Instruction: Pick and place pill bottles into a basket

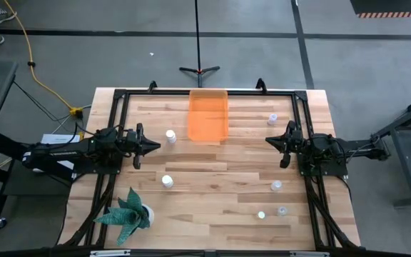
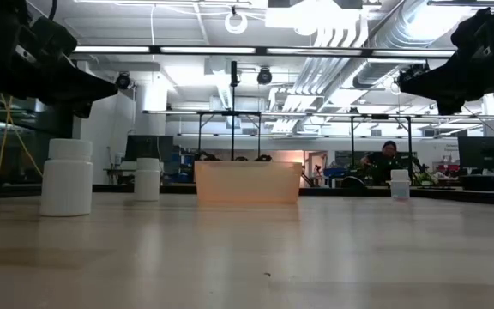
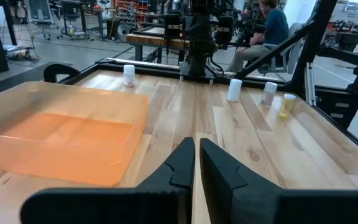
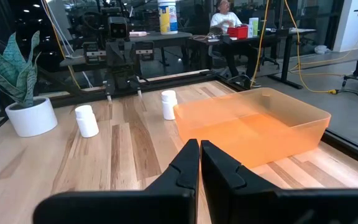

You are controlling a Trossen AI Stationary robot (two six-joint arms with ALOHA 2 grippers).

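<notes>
The orange bin [image 1: 207, 114] rests on its base at the table's far middle. It also shows in the left wrist view [image 3: 61, 134] and the right wrist view [image 4: 260, 124]. Small white bottles stand upright on the table: two on the left [image 1: 170, 135] [image 1: 167, 181] and several on the right [image 1: 272, 119] [image 1: 276, 186] [image 1: 282, 210]. My left gripper [image 1: 158, 145] [image 3: 196, 149] is slightly open and empty above the table, just near of the left far bottle. My right gripper [image 1: 267, 140] [image 4: 200, 149] is shut and empty, right of the bin.
A green spiky plant in a white pot [image 1: 128, 214] [image 4: 23, 93] stands at the near left corner. A black frame [image 1: 120, 93] runs around the table. A person [image 3: 272, 25] sits beyond the table's right side. Bare wood lies between the two grippers.
</notes>
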